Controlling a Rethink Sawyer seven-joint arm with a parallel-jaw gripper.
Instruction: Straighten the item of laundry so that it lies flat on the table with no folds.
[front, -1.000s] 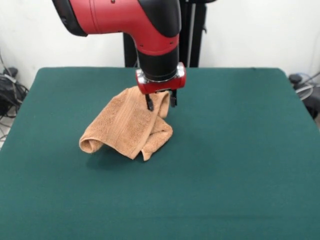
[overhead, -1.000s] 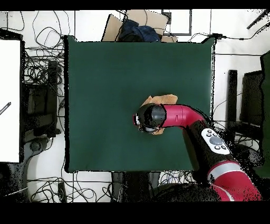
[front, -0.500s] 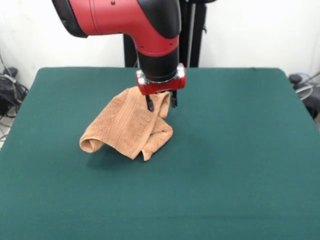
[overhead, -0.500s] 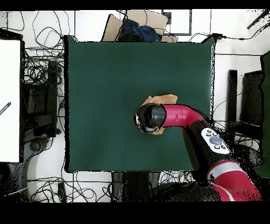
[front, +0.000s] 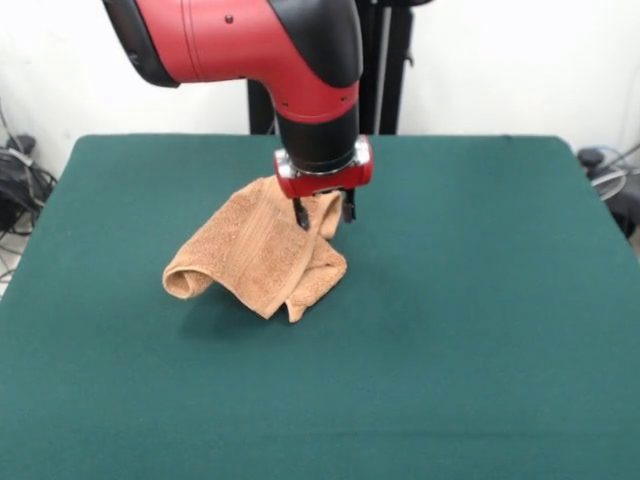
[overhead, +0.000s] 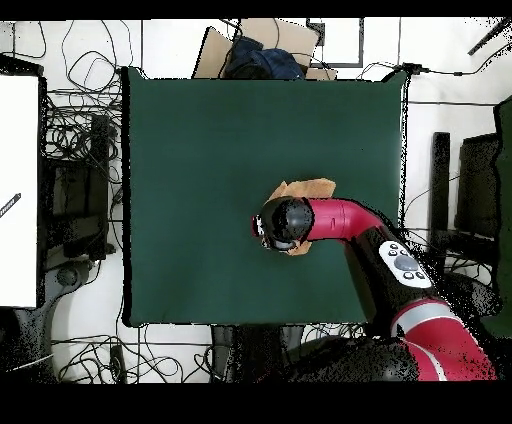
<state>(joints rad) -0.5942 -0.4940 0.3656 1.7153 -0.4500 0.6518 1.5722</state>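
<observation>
One soft, floppy towel (front: 255, 252) sits bunched mid-frame on the worktop (front: 480, 330). The end effector (front: 322, 213) straddles its top fold; a corner looks better.

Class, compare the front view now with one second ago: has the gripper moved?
Yes, slightly. The gripper, open around the towel's fold, has shifted a little downward, judged against the table's far edge.

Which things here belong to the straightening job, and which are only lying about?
Job: towel, bunched and folded; table; gripper at the towel's top.
Lying about: cardboard box beyond the table edge; cables on the floor.
</observation>
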